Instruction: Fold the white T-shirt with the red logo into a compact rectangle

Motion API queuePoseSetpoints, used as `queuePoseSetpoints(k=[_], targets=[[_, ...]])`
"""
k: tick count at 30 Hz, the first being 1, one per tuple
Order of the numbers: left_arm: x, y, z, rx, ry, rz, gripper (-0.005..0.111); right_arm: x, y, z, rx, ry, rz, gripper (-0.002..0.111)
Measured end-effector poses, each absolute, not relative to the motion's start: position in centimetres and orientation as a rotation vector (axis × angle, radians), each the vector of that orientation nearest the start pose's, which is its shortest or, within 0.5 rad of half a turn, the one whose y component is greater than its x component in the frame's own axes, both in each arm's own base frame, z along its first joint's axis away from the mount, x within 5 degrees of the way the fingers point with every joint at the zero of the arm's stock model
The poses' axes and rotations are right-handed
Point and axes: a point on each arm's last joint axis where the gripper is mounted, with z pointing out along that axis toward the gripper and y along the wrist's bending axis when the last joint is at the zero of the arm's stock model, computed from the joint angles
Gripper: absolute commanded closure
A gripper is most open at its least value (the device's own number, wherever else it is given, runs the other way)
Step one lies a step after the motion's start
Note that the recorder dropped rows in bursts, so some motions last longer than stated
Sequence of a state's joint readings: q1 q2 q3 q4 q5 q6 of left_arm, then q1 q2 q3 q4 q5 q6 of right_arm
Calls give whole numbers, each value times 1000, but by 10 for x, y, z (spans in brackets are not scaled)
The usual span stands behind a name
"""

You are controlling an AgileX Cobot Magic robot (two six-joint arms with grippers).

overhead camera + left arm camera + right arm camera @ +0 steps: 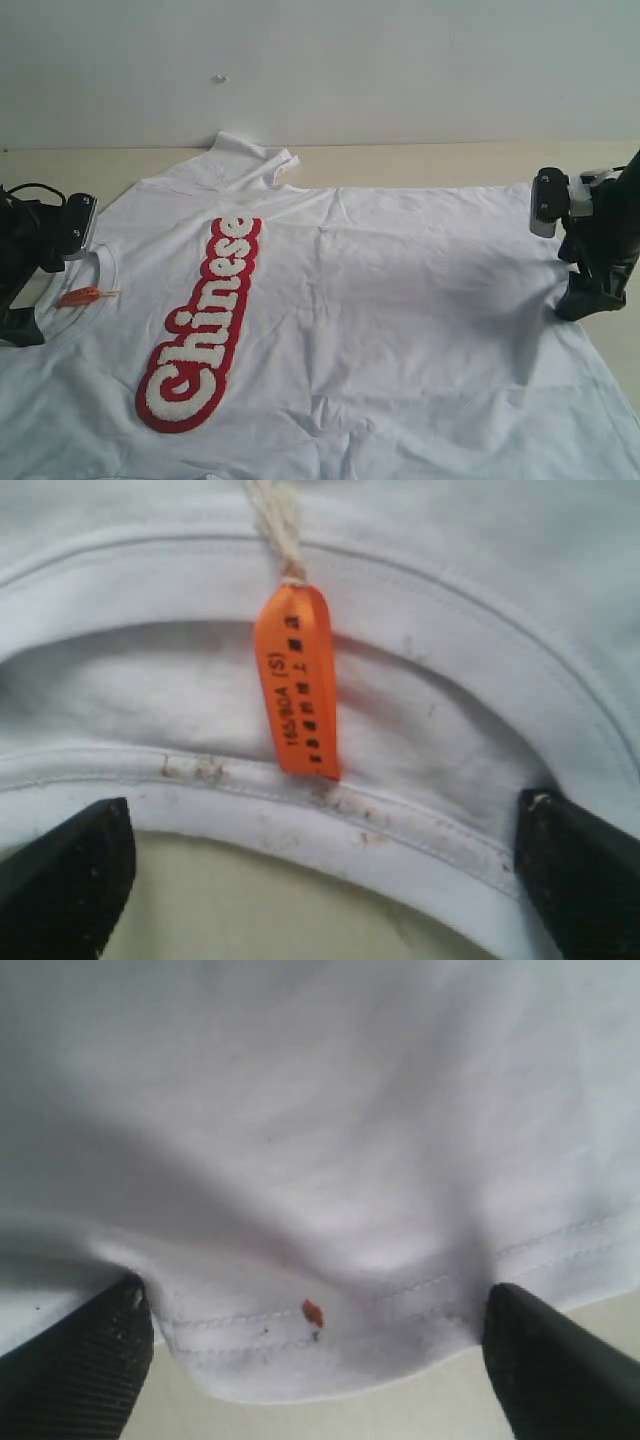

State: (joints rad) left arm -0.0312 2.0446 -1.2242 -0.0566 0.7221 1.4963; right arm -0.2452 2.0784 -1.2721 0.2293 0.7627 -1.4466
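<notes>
1. Taking stock first: the white T-shirt [400,300] lies spread face up across the table [450,165]. Its collar is toward my left arm and its hem toward my right, and it covers most of the surface that the exterior view shows.
2. The red logo [205,320] runs as a long strip across the chest, fully uncovered and nearer the collar end than the hem end.
3. My left gripper [320,875] sits at the collar [250,800] with its fingers spread wide, one to each side of the neck opening. The orange tag [300,690] hangs between them, and nothing is pinched.
4. My right gripper [315,1360] is at the hem [330,1345], its fingers not quite as wide. The stitched edge bulges a little into the gap but is not clamped. A small reddish speck [313,1312] marks the hem there.
5. Done so far, as I judge it: only the laying out. I see no fold across the body. The far sleeve [250,160] is rumpled up on itself, which looks accidental, not like a finished fold. The near sleeve is out of view.
6. Left to do: practically everything. The sleeves and sides go in, then the collar end and hem end come together until a compact rectangle remains.
7. With one gripper at each end, closing on collar and hem looks to me like the step in hand.
</notes>
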Motion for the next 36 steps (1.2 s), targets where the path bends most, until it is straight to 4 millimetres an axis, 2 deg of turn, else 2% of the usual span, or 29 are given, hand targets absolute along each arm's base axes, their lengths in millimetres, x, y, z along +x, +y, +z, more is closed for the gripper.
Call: queuePoseSetpoints(k=[3, 6, 9, 12, 13, 18, 19, 20, 27, 30, 34, 36], targets=[[375, -15, 115, 2050, 2227, 74, 3, 374, -81, 113, -1512, 2568, 41, 33], [375, -15, 115, 2052, 2225, 74, 4, 372, -84, 112, -1585, 2570, 14, 47], [375, -15, 115, 2052, 2225, 74, 16, 371, -86, 112, -1629, 2568, -9, 62], [374, -15, 115, 2053, 2231, 64, 42, 371, -87, 112, -1650, 2567, -22, 75], [374, -15, 115, 2051, 2234, 58, 54, 371, -87, 112, -1650, 2567, -22, 80], [372, -16, 112, 2036, 2248, 35, 101, 370, -87, 112, -1662, 2565, -25, 101], [373, -17, 112, 2032, 2247, 37, 106, 370, -87, 112, -1662, 2566, -22, 106], [374, -17, 112, 2023, 2245, 45, 106, 370, -87, 112, -1663, 2567, -20, 108], [374, -17, 111, 2019, 2246, 47, 107, 368, -86, 112, -1678, 2576, 8, 108], [374, -17, 111, 2019, 2246, 47, 107, 368, -87, 115, -1667, 2571, -9, 103], [374, -17, 111, 2019, 2246, 47, 107, 371, -87, 140, -1574, 2548, -113, 87], [374, -17, 111, 2019, 2246, 47, 107, 370, -87, 157, -1544, 2525, -160, 70]])
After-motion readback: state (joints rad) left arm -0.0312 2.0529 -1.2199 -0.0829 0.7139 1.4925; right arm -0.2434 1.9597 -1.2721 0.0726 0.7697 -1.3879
